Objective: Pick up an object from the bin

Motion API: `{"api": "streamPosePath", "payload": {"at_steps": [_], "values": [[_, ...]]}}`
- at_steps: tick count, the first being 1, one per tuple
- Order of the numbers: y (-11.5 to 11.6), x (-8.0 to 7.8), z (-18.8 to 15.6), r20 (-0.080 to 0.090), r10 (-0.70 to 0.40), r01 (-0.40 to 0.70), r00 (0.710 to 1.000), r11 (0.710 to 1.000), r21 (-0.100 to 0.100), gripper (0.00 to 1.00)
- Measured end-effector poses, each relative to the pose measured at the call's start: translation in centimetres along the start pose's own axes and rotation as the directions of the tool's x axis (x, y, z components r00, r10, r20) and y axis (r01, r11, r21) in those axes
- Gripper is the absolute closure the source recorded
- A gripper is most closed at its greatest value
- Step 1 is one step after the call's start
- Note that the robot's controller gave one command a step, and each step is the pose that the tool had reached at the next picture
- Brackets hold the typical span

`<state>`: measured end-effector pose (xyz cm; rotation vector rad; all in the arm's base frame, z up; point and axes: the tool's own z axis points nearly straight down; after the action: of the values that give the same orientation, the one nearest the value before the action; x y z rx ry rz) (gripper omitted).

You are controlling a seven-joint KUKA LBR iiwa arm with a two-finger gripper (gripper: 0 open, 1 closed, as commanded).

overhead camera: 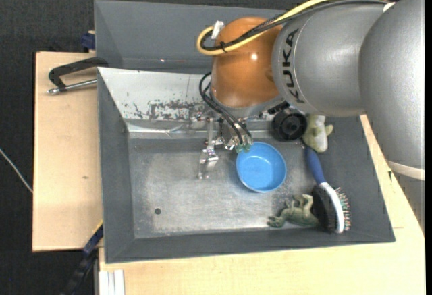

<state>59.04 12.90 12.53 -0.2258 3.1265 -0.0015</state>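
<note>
Shallow round blue bowl (pixel 261 167), upright on bin floor (pixel 162 185), just beside jaws at 3 o'clock; jaw opening indiscernible.

The bowl (pixel 260 167) sits on the floor of the bin (pixel 169 212), right of centre. The gripper (pixel 210 154) hangs just left of it, near the back wall. Behind the bowl and to its right lies a wheel-like part (pixel 289 126), with a small toy (pixel 317 133) beside it on the right. A brush (pixel 331 206) lies right of the bowl, head toward the front right corner. An animal figure (pixel 293 212) lies against the head's left side.
</note>
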Motion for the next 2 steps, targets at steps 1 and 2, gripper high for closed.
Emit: {"api": "streamPosePath", "payload": {"at_steps": [1,2], "values": [[-7.4,0.1,-2.0,0.002,-0.161,0.161,0.987,0.987,0.001,0.0],[-13.6,2.5,5.0,-0.002,-0.058,0.058,0.998,0.998,-0.003,0.0]]}}
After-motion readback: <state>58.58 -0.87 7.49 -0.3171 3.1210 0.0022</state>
